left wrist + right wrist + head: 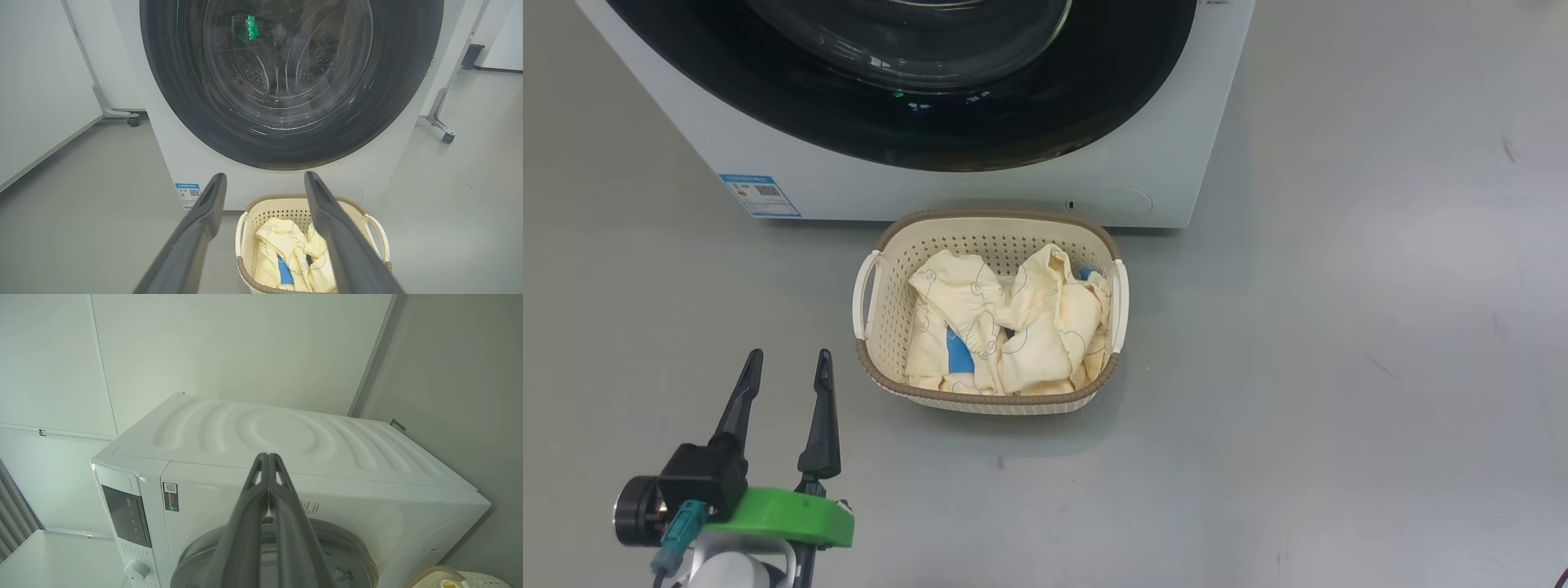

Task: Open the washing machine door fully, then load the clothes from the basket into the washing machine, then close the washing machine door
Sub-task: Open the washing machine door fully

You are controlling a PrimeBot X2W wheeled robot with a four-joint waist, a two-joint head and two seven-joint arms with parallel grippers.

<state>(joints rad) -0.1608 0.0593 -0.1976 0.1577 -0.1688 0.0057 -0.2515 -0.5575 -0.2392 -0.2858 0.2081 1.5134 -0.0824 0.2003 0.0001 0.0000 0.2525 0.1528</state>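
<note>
The washing machine door (286,85) is shut against the white washing machine (980,192), its black ring shiny and its round glass bulging out. The basket (996,217) is set on the floor (1339,367) just in front, likely so the clothes (1013,327) can be lifted straight in. The yellow clothes are heaped inside it, with a bit of blue peeking out. The left hand (790,355) is held wide open and empty beside the basket. The right hand (268,455) is pressed shut on nothing, up near the machine's top, likely made ready to pull the door.
</note>
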